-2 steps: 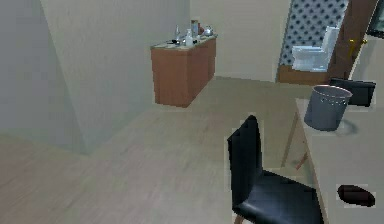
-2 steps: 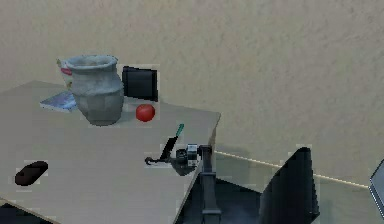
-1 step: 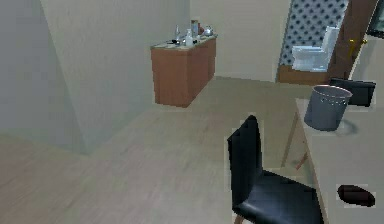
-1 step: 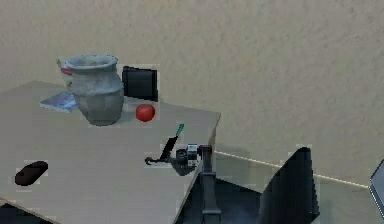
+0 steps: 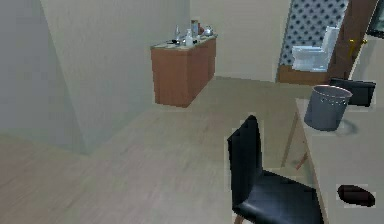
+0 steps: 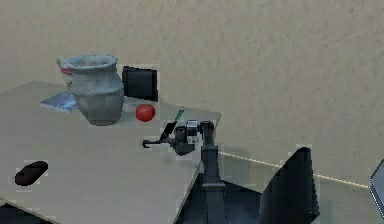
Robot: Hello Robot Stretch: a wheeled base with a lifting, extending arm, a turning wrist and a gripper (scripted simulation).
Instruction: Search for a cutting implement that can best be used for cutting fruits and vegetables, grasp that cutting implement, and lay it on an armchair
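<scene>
My gripper (image 6: 152, 142) is out over the pale table (image 6: 110, 175) in the arm side view, at the end of the dark arm (image 6: 211, 170). A thin dark sliver with a greenish end (image 6: 178, 118) lies on the tabletop just behind the gripper; its shape is too small to name. A small red round thing (image 6: 146, 112) sits a little left of that sliver. With the tabletop and the sliver at the gripper's far end, I cannot tell whether it holds anything.
A grey pot (image 6: 97, 88), also (image 5: 328, 107), stands on the table (image 5: 350, 160) beside a dark box (image 6: 139, 82) and a black oblong thing (image 6: 32, 172). A black chair (image 5: 265, 180) stands at the table's edge. Across open floor stands a brown cabinet (image 5: 183, 70).
</scene>
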